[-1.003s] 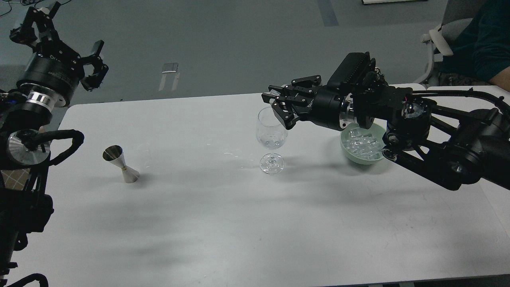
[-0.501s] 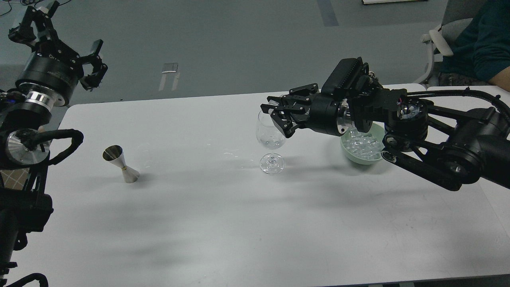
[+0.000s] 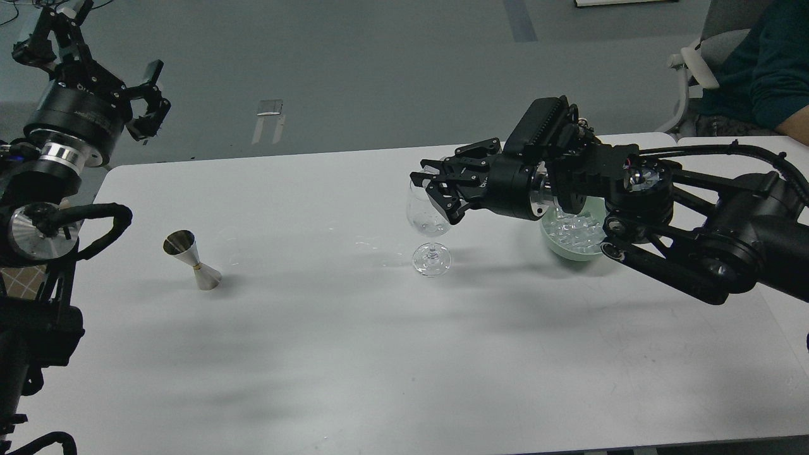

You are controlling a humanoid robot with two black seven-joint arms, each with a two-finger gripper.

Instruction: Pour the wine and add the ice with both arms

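A clear wine glass (image 3: 430, 221) stands upright at the table's middle, with something clear at the bottom of its bowl. My right gripper (image 3: 428, 183) reaches in from the right and sits at the glass's rim, its fingers partly open. The ice (image 3: 576, 229) is heaped in a pale green bowl (image 3: 569, 251) just right of the glass, partly hidden by my right wrist. My left gripper (image 3: 101, 60) is raised off the table's far left corner, open and empty.
A small steel jigger (image 3: 191, 259) stands on the white table (image 3: 354, 354) at the left. A person sits in a chair (image 3: 701, 57) at the far right, beyond the table.
My right gripper has opened a little at the glass's rim. The left arm has hardly moved.
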